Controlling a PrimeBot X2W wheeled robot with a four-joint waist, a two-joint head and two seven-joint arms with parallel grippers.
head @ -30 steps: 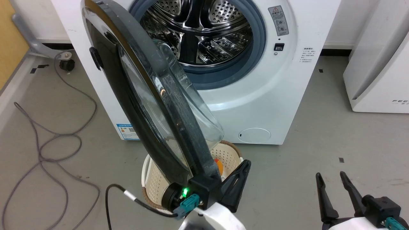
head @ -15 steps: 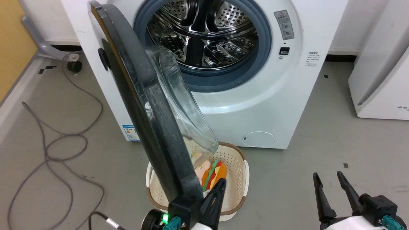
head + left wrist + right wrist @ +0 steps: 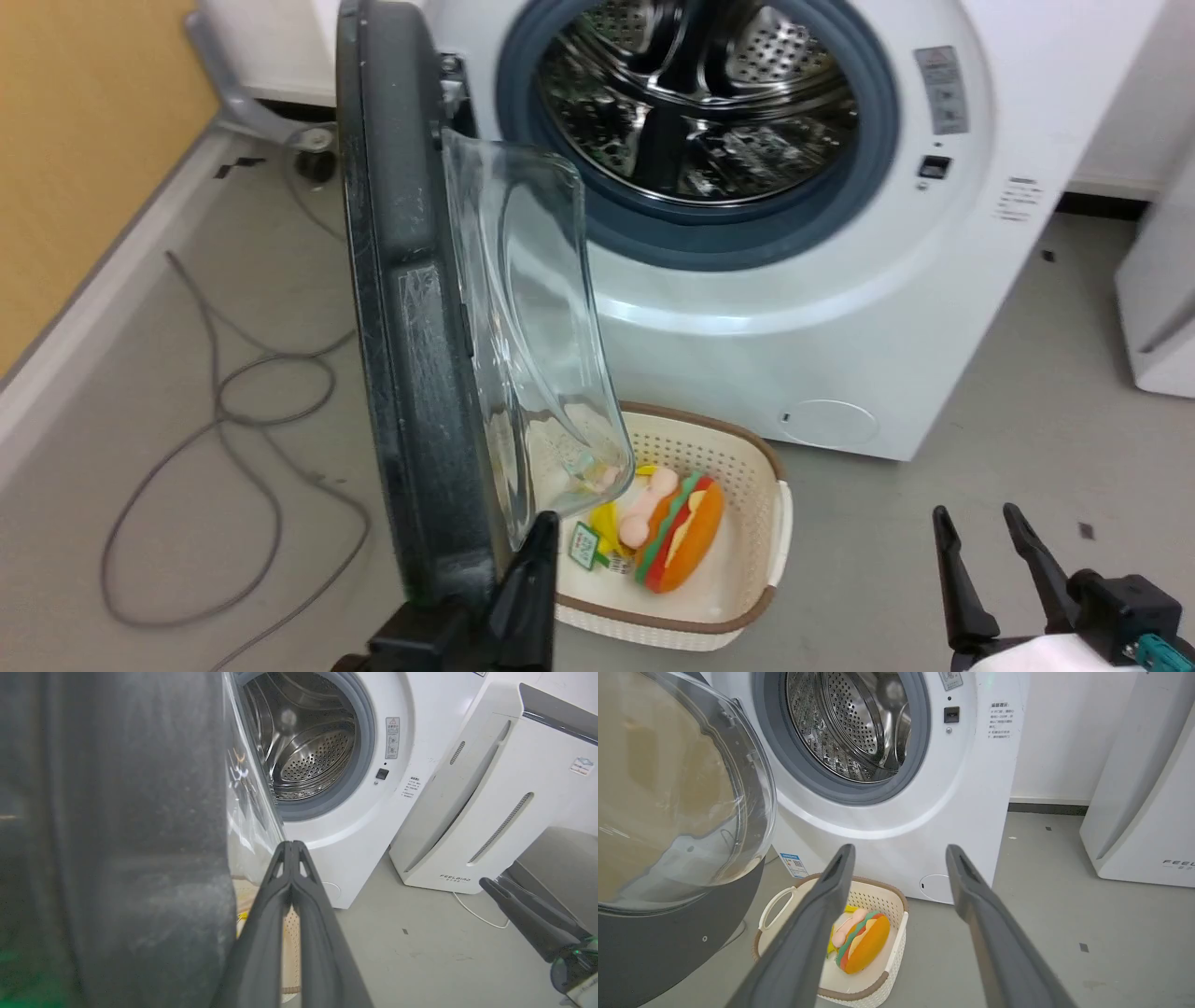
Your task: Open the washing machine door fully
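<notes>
Swung wider than half a second ago, the washing machine door (image 3: 411, 373) now shows edge-on in the head view, standing out roughly square to the front of the washing machine (image 3: 840, 308), where before it leaned across part of the opening. That camera has turned as well, so the machine sits further right in the picture; this is no move of the machine itself.

The left tool (image 3: 290, 847) is clenched, its two fingers pressed tip to tip with nothing between them, and lies just beside the door's inner rim under the clear glass bowl (image 3: 532, 327). Held shut like this it likely serves as a stiff pusher against the inside face rather than a clamp, though I cannot tell if it is actually touching. The right tool (image 3: 974, 511) hangs released, fingers apart and empty, well clear at the side, probably kept out of the door's arc.

The steel drum (image 3: 700, 103) is fully uncovered. A pale basket (image 3: 766, 485) with a toy burger (image 3: 681, 537) sits on the floor just below the door's lower edge. The door looks about halfway through its swing, so more outward push toward the left seems needed.
</notes>
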